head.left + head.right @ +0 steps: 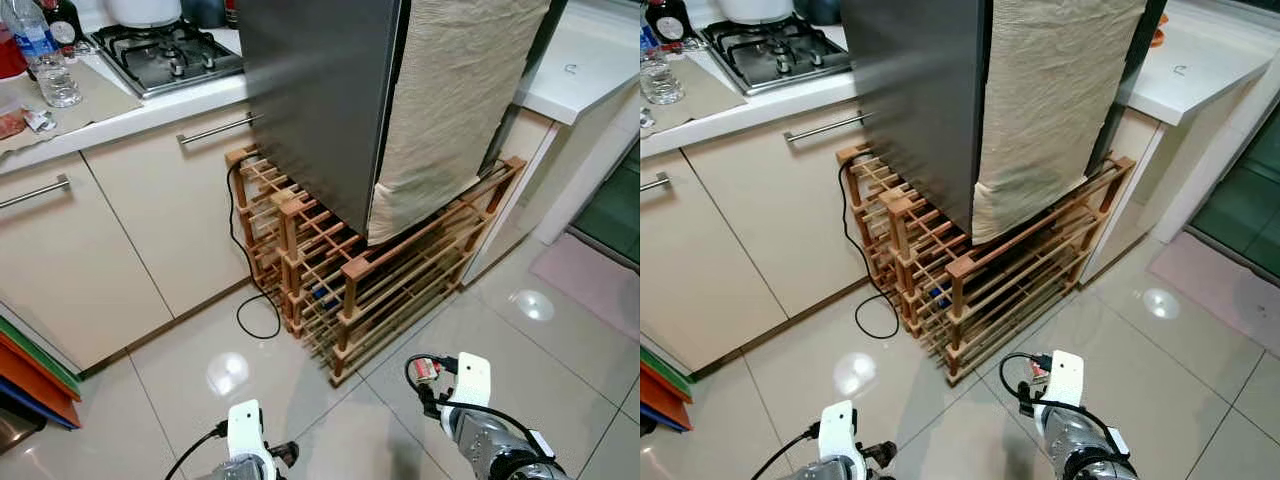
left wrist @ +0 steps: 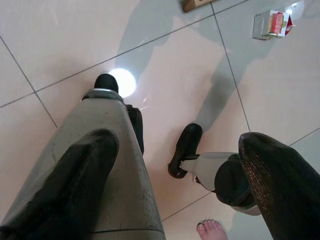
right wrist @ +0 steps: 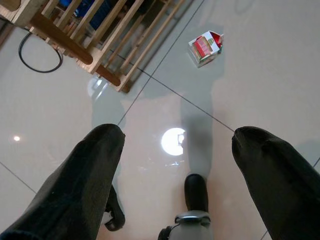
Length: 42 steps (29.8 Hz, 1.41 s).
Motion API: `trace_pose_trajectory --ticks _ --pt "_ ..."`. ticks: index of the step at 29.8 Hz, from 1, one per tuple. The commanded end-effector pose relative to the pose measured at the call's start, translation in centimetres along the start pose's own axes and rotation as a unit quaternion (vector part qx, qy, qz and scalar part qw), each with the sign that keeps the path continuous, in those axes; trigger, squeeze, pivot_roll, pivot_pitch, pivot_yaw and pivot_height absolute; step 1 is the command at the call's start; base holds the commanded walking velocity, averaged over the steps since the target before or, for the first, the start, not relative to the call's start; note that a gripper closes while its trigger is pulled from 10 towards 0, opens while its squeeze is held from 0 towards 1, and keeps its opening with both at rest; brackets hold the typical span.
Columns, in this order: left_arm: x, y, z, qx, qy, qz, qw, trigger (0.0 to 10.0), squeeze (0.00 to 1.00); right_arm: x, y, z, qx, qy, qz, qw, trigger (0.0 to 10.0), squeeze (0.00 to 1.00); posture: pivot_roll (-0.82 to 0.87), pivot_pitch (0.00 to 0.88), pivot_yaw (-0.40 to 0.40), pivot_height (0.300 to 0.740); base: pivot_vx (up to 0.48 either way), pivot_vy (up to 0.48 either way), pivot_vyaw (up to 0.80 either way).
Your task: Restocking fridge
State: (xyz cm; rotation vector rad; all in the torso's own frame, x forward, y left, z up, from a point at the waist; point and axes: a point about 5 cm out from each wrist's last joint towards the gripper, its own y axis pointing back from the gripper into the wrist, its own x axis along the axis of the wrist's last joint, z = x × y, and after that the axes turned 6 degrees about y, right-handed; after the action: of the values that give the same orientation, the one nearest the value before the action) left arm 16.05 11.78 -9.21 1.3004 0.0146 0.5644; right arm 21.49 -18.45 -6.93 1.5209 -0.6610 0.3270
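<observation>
A grey fridge (image 1: 320, 90) stands on a wooden slatted rack (image 1: 390, 270), with a beige cloth (image 1: 450, 110) draped down one side. A small red and white carton (image 3: 206, 47) lies on the tiled floor near the rack's corner; it is also the carton (image 2: 272, 24) in the left wrist view. Both arms hang low: the left arm (image 1: 245, 440) and the right arm (image 1: 470, 400) are at the bottom of the head view. My left gripper (image 2: 175, 190) is open over the floor and holds nothing. My right gripper (image 3: 175, 185) is open too, well short of the carton.
Cream cabinets (image 1: 150, 220) and a counter with a gas hob (image 1: 170, 55) and a water bottle (image 1: 45, 55) run along the left. A black cable (image 1: 250, 300) trails beside the rack. A white counter (image 1: 580, 70) stands right. A person's bare toes (image 2: 210, 230) are near my feet.
</observation>
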Motion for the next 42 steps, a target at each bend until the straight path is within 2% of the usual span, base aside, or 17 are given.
trace_pose_trajectory --ticks 1,6,11,19,42 --pt "9.9 1.1 -1.6 0.13 -0.105 0.123 0.978 10.0 0.0 -0.1 0.0 0.0 -0.005 -0.019 -0.005 1.0 10.0 0.0 0.08 0.002 0.023 0.74 0.0 0.0 0.0" --pt "8.9 0.8 -1.5 0.117 -0.065 0.092 0.987 10.0 0.0 -0.2 0.0 0.0 0.003 -0.01 -0.014 1.0 10.0 0.0 0.08 0.003 0.022 0.74 0.0 0.0 0.0" --pt "8.7 0.8 -1.4 0.111 -0.05 0.088 0.989 10.0 0.0 -0.1 0.0 0.0 0.008 0.009 -0.017 1.0 10.0 0.0 0.08 0.002 0.02 0.74 0.0 0.0 0.0" --pt "9.0 0.8 -0.9 0.09 -0.07 0.1 0.988 10.0 0.0 0.0 0.0 0.0 0.006 0.006 -0.016 1.0 10.0 0.0 0.08 0.002 0.021 0.74 0.0 0.0 0.0" --pt "9.0 0.8 -0.9 0.09 -0.07 0.1 0.988 10.0 0.0 0.0 0.0 0.0 0.006 0.006 -0.016 1.0 10.0 0.0 0.08 0.002 0.021 0.74 0.0 0.0 0.0"
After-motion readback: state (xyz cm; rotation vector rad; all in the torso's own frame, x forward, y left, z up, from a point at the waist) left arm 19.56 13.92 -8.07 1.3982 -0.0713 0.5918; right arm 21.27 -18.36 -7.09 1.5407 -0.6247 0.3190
